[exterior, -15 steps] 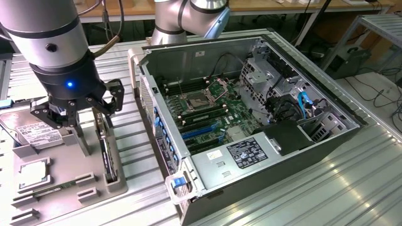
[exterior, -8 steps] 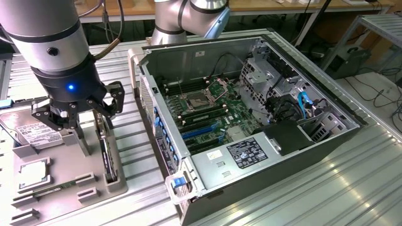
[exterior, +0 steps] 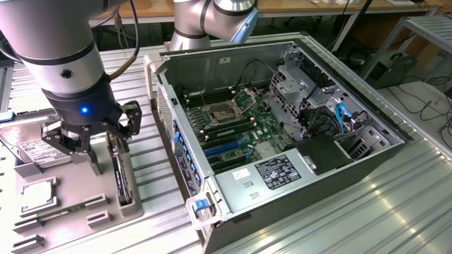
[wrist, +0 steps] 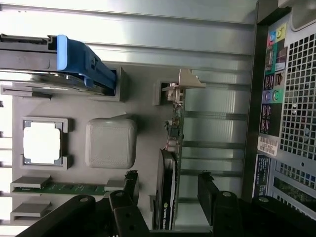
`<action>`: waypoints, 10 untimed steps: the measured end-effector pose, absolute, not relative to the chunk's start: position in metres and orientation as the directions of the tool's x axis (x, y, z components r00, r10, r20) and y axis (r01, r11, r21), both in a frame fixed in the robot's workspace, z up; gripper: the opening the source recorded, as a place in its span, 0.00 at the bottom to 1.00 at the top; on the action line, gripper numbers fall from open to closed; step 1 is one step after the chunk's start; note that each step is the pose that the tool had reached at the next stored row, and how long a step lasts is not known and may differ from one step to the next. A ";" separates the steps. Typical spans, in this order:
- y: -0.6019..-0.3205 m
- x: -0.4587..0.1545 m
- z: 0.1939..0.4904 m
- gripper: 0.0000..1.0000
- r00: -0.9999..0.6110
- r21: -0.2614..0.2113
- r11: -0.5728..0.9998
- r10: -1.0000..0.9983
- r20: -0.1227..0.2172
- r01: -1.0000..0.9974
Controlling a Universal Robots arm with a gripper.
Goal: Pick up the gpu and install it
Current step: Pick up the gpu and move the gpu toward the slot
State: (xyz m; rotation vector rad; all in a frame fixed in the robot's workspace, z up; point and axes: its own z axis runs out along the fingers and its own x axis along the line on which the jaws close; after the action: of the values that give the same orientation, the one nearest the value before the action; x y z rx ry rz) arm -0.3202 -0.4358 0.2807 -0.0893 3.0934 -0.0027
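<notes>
The gpu stands on its long edge in a slot of the grey parts tray, at the exterior view's left. In the wrist view the gpu shows its black cooler, its green board edge and a pale bracket at the far end. My gripper hangs low over the tray and is open. Its two black fingers stand on either side of the card, with a gap between each finger and the card. The gripper holds nothing.
An open computer case lies beside the tray, motherboard exposed with blue slots. The tray also holds a hard drive with a blue carrier, a processor, a green memory stick and a grey block.
</notes>
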 end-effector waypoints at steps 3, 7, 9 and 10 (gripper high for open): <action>-0.436 -0.320 0.279 0.60 -0.997 -0.003 0.998 -0.058 -0.047 -0.058; -0.436 -0.320 0.276 0.60 -0.997 -0.003 0.998 -0.058 -0.047 -0.058; -0.436 -0.320 0.274 0.60 -0.997 -0.003 0.998 -0.058 -0.047 -0.058; -0.436 -0.320 0.272 0.60 -0.997 -0.003 0.998 -0.058 -0.047 -0.058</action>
State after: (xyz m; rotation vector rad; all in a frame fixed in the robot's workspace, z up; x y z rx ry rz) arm -0.3202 -0.4359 0.2722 -0.0894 3.0933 -0.0027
